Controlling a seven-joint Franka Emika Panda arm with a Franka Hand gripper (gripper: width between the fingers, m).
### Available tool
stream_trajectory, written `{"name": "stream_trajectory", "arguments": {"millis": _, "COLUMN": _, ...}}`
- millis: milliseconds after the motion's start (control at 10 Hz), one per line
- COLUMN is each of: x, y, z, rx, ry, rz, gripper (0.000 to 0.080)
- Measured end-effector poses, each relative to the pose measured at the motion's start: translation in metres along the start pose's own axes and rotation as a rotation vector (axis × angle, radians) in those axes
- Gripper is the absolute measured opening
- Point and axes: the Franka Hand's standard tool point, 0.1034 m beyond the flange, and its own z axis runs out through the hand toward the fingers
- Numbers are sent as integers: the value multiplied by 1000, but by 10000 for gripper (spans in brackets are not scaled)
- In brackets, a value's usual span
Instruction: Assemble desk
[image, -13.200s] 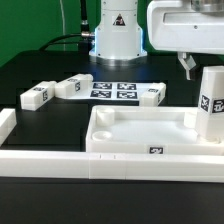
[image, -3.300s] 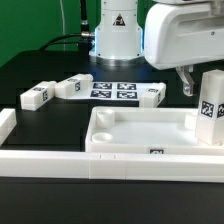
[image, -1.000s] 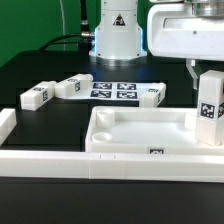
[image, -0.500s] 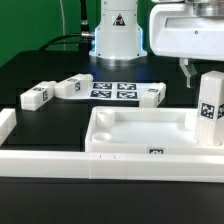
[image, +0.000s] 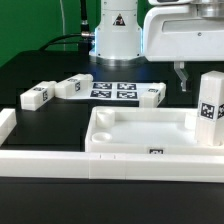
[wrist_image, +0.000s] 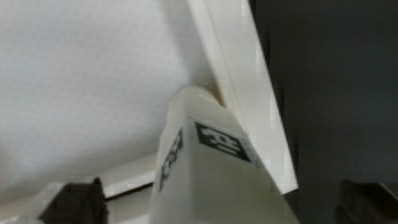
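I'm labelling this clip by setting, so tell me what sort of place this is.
Most likely a robotics lab bench: a robot arm's base stands at a black table, a marker board lies before it, and the white tabletop and leg blocks carry square tags.

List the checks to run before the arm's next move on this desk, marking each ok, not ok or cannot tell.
1. The gripper open, jaws clear of the upright leg: ok.
2. The upright leg fully seated in the tabletop: cannot tell.
3. All three loose legs lying free: ok.
4. The tabletop corner recesses at the exterior view's left empty: ok.
5. The marker board uncovered: ok.
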Motion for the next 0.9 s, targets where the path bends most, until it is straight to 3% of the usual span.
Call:
{"name": "stream_trajectory", "arguments": {"millis": 300, "x": 0, "y": 1, "z": 0, "rx": -1, "ry": 0, "rz": -205, "gripper": 649}}
{"name": "stream_trajectory", "arguments": {"millis": 900, "x": 6, "y": -2, "z": -3, "rx": -33, "ry": 11, "rz": -718, "gripper": 649}}
